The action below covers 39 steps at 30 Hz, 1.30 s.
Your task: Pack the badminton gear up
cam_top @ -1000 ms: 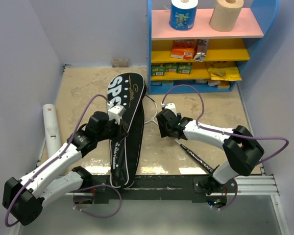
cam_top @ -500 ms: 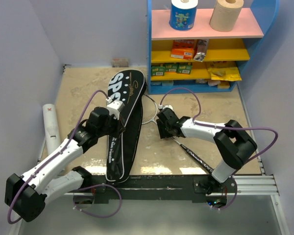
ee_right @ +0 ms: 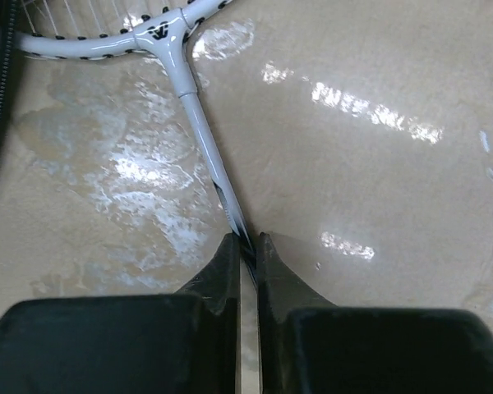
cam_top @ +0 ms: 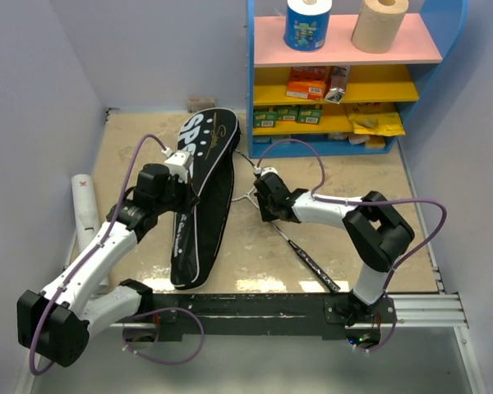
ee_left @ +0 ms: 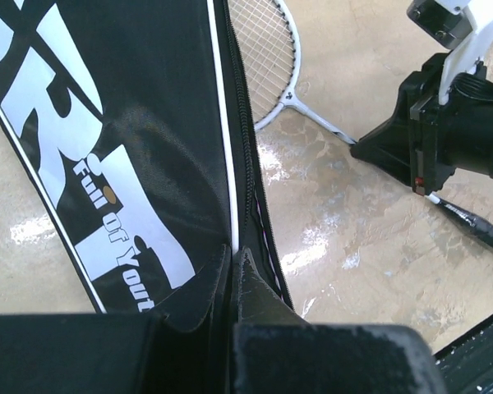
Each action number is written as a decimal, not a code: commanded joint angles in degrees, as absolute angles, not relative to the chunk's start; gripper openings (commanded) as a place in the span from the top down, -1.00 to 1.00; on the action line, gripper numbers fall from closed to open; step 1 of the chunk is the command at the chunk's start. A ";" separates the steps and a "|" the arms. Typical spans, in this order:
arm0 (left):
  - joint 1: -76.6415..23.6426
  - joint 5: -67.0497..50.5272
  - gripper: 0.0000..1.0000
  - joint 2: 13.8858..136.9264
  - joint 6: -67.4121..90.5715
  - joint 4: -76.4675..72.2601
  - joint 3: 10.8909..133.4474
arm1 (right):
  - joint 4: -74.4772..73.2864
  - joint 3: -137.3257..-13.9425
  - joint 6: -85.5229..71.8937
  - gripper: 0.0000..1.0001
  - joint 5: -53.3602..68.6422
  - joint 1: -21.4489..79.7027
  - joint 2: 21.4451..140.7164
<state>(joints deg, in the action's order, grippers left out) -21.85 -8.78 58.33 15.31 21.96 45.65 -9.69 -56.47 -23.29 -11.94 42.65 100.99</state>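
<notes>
The black cover (cam_top: pixel 199 205) lettered in white lies slanted across the table's left half. My left gripper (cam_top: pixel 189 182) is shut on its zipper edge; the left wrist view shows the fingertips (ee_left: pixel 232 256) pinching the cover (ee_left: pixel 131 148) beside the open zipper. A white-strung racket (cam_top: pixel 248 182) lies beside the cover, its black handle (cam_top: pixel 312 267) pointing toward the near edge. My right gripper (cam_top: pixel 258 201) is shut on its thin shaft (ee_right: pixel 204 135), just behind the head (ee_right: pixel 107 45), with the fingertips (ee_right: pixel 246 242) clamping it. A long white tube (cam_top: pixel 86 215) lies at the far left.
A blue shelf unit (cam_top: pixel 448 41) stands at the back right with paper rolls (cam_top: pixel 308 23) on top and yellow and orange packets (cam_top: pixel 308 82) below. Walls close in the table on the left and right. The rail (cam_top: pixel 419 308) runs along the near edge.
My right gripper has moved left and closed on the racket shaft. My left gripper has dragged the cover leftward and toward the back, still pinching its edge.
</notes>
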 commanded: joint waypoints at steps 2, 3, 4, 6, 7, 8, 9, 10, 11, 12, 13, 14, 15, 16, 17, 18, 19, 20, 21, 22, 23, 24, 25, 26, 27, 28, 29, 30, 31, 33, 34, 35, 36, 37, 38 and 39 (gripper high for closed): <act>-20.92 -8.62 1.00 58.27 13.89 18.02 48.96 | -17.22 -59.84 -25.84 1.00 -10.46 42.71 105.38; -20.92 -8.35 1.00 58.10 13.71 17.93 48.69 | -17.57 -60.55 -26.45 1.00 -10.46 42.71 105.21; -20.83 -7.91 1.00 57.92 13.62 17.49 48.08 | -17.84 -61.86 -26.72 1.00 -10.11 42.80 105.03; -20.83 -7.47 1.00 57.48 13.54 17.32 47.64 | -18.45 -62.93 -27.85 1.00 -9.41 42.80 104.24; -20.74 -7.12 1.00 57.31 13.54 16.97 47.11 | -18.72 -63.89 -28.21 1.00 -8.80 43.15 103.98; -20.74 -7.03 1.00 57.39 13.45 16.88 46.85 | -19.33 -64.33 -28.65 1.00 -8.53 43.42 103.54; -20.74 -7.03 1.00 57.13 13.45 16.79 46.76 | -19.60 -64.68 -29.44 1.00 -8.35 43.94 103.19; -20.74 -7.03 1.00 57.13 13.36 16.61 46.58 | -19.86 -64.86 -29.97 1.00 -8.26 45.08 102.92; -20.74 -7.03 1.00 57.13 13.36 16.52 46.32 | -20.12 -64.78 -30.58 1.00 -8.35 45.70 102.57; -20.74 -7.03 1.00 57.04 13.45 16.44 46.14 | -20.13 -64.25 -31.98 1.00 -8.35 46.23 101.61; -20.66 -7.21 1.00 56.78 13.36 16.09 45.79 | -20.21 -63.99 -32.69 1.00 -8.52 47.27 101.25; -20.65 -7.29 1.00 56.86 13.45 16.00 45.62 | -20.21 -63.90 -33.30 1.00 -9.22 47.98 100.73; -20.65 -7.47 1.00 56.78 13.45 15.91 45.44 | -20.39 -64.07 -34.09 1.00 -9.49 48.51 100.03; -20.65 -7.73 1.00 56.60 13.45 15.65 45.18 | -20.83 -64.33 -34.45 1.00 -9.75 49.47 99.85; -20.74 -7.73 1.00 56.51 13.36 15.64 45.09 | -22.14 -64.60 -34.80 1.00 -10.02 50.00 99.67; -20.66 -7.73 1.00 56.43 13.27 15.64 44.83 | -22.58 -64.60 -35.85 1.00 -10.98 50.62 98.88; -20.65 -7.73 1.00 56.08 13.18 15.47 44.56 | -22.67 -64.34 -36.38 1.00 -11.25 51.76 98.35; -20.74 -7.73 1.00 56.07 13.18 15.29 44.47 | -22.76 -64.16 -36.91 1.00 -11.42 52.12 97.91; -20.66 -7.82 1.00 55.99 13.18 15.38 44.39 | -22.59 -64.25 -37.70 1.00 -11.95 52.29 97.21; -20.65 -8.26 1.00 55.81 13.27 15.12 44.30 | -22.67 -64.51 -37.88 1.00 -12.30 52.47 96.60; -20.74 -8.35 1.00 55.72 13.36 15.03 44.30 | -23.55 -65.03 -37.88 1.00 -12.83 52.47 96.68; -20.66 -8.44 1.00 55.72 13.36 14.94 44.30 | -24.25 -67.04 -37.88 1.00 -13.44 52.47 97.03; -20.57 -8.61 1.00 55.72 13.45 14.94 44.30 | -25.74 -68.19 -37.71 1.00 -14.14 52.47 98.34; -20.57 -8.79 1.00 55.55 13.27 14.94 44.30 | -26.27 -69.25 -37.53 1.00 -14.32 52.47 99.13; -20.65 -8.79 1.00 55.55 13.18 14.85 44.21 | -26.80 -71.17 -37.09 1.00 -14.41 52.47 99.92; -20.57 -8.79 1.00 55.37 13.18 14.94 44.03 | -27.42 -71.97 -37.09 1.00 -14.50 52.47 100.80; -20.57 -8.70 1.00 55.28 13.10 14.94 43.95 | -27.25 -72.24 -37.18 1.00 -14.24 52.64 101.68; -20.57 -8.88 1.00 55.02 13.10 14.94 43.68 | -26.64 -71.81 -37.61 1.00 -13.98 52.73 101.86; -20.57 -8.96 1.00 54.93 13.18 14.94 43.59 | -25.24 -71.20 -37.88 1.00 -13.02 53.00 101.95; -20.57 -9.31 1.00 54.67 13.18 14.85 43.33 | -24.18 -69.10 -38.32 0.96 -12.92 53.26 102.22; -20.57 -9.75 1.00 54.58 13.36 14.85 43.24 | -23.47 -68.47 -38.49 0.69 -12.92 53.35 102.30; -20.65 -9.93 1.00 54.58 13.45 14.77 43.16 | -23.12 -67.77 -38.24 0.55 -12.83 53.44 102.57; -20.57 -10.02 1.00 54.49 13.36 14.77 43.07 | -22.77 -66.55 -38.06 0.45 -12.66 53.52 102.57; -20.57 -10.11 1.00 54.41 13.36 14.68 43.07 | -22.59 -66.01 -37.88 0.31 -12.57 53.61 102.57; -20.57 -10.11 1.00 54.40 13.36 14.76 43.07 | -22.59 -65.48 -37.71 0.26 -12.66 53.70 102.39; -20.65 -10.19 1.00 54.32 13.36 14.77 42.98 | -22.41 -64.09 -37.44 0.23 -12.92 54.05 101.70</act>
<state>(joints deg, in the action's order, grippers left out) -21.02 -8.58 56.23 13.91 19.57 42.76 -23.57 -67.13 -37.21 -12.38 53.25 102.39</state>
